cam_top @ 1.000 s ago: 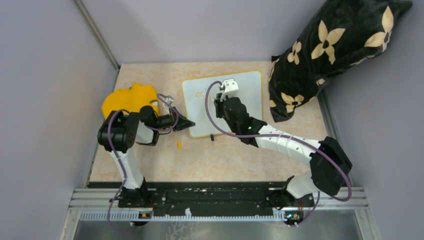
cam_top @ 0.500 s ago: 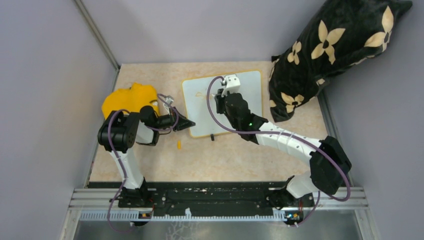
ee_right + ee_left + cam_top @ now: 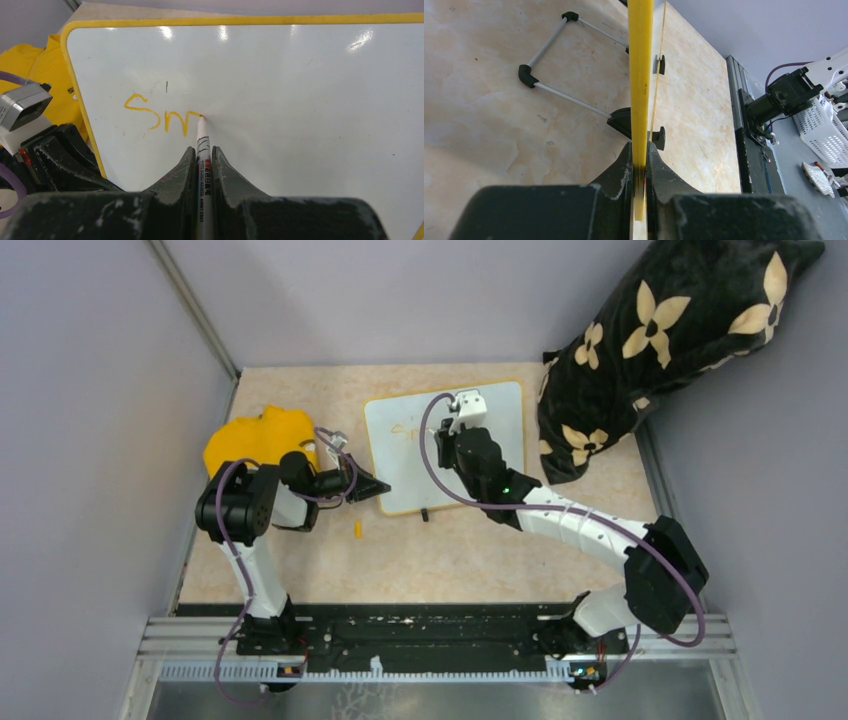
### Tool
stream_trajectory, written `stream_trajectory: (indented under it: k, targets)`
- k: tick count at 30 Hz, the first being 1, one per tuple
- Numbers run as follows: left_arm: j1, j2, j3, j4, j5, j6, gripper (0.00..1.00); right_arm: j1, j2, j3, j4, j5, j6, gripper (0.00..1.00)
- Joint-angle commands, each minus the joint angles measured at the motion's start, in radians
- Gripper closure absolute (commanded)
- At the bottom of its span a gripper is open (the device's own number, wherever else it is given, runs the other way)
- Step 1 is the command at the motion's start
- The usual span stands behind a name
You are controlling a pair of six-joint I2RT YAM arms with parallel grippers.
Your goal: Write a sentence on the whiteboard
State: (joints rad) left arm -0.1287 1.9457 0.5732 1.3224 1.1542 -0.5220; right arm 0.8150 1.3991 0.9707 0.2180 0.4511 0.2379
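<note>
Your right gripper (image 3: 202, 151) is clamped on the marker (image 3: 201, 131), its tip touching the whiteboard (image 3: 310, 100) mid-table. The sentence (image 3: 160, 117) reads only "Sm". Your left gripper (image 3: 639, 150) pinches the board's yellow edge. Most of the writing looks left to do.

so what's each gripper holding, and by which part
Right gripper pinches a thin white marker pen by its barrel; left gripper clamps the glossy white whiteboard by its yellow frame edge.
</note>
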Motion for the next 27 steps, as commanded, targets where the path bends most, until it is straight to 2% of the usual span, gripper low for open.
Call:
stream_trajectory:
  k: [1,17,27]
  targets:
    - [0.000,0.021,-0.007,-0.025,-0.020,0.043,1.00,-0.020,-0.035,-0.023,0.009,0.032,-0.002,1.00]
    - [0.000,0.022,-0.004,-0.029,-0.021,0.043,1.00,-0.020,-0.062,-0.085,0.001,0.014,0.024,1.00]
    - [0.000,0.022,-0.006,-0.028,-0.021,0.045,1.00,-0.020,-0.131,-0.052,0.011,0.011,0.026,1.00]
